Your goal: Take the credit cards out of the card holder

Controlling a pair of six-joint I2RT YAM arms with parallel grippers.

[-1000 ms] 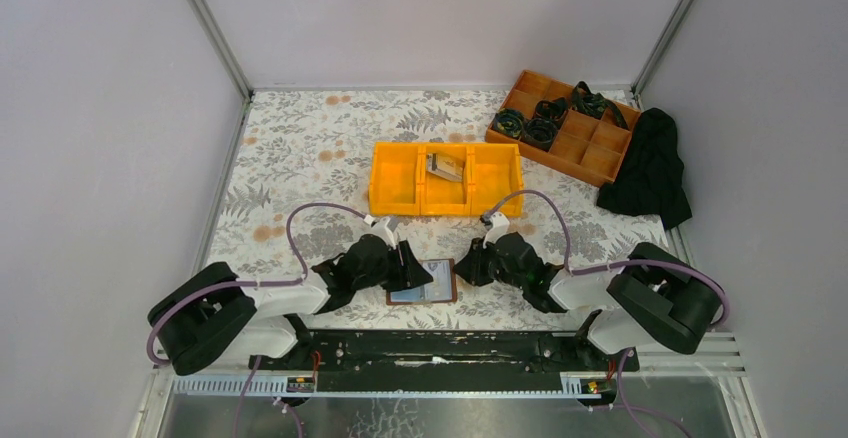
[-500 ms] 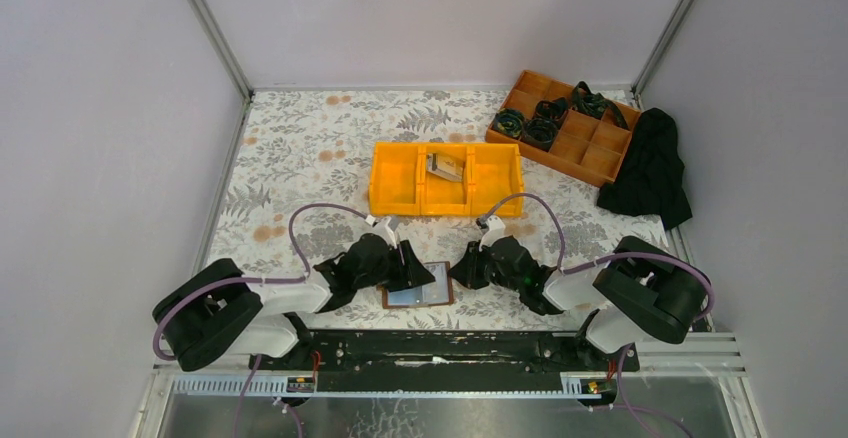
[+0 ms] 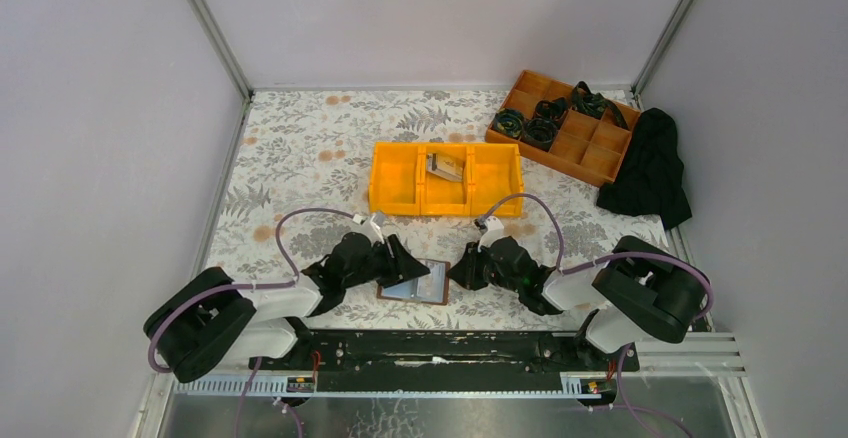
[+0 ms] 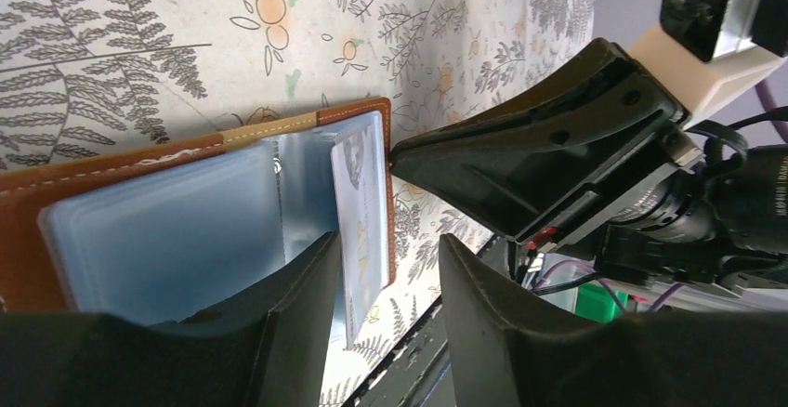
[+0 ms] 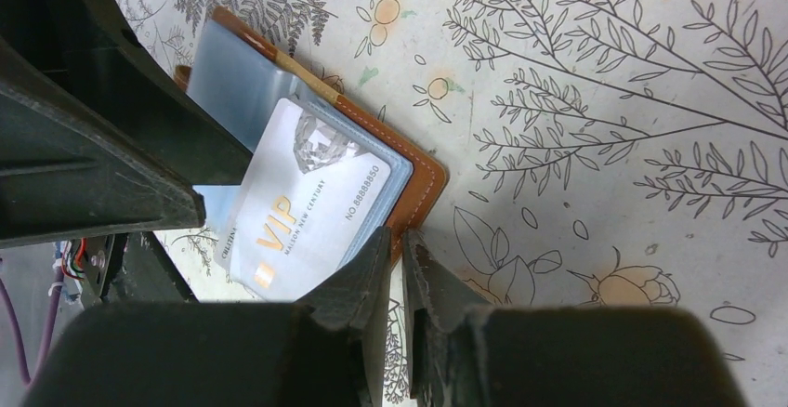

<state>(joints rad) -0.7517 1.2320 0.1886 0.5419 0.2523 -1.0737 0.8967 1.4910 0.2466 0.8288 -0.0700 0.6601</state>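
Left arm and right arm lie low over the worktop, tips facing inward. Left pincer: jaws parted, gripping nothing. Right pincer: jaws nearly together, pinching the card holder edge.

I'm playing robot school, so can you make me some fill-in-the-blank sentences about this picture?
The silver card sticking out of the brown card holder says ____ in gold.
The yellow bin has ____ compartments.
The cloth beside the wooden tray is ____.
Missing words: VIP; three; black.
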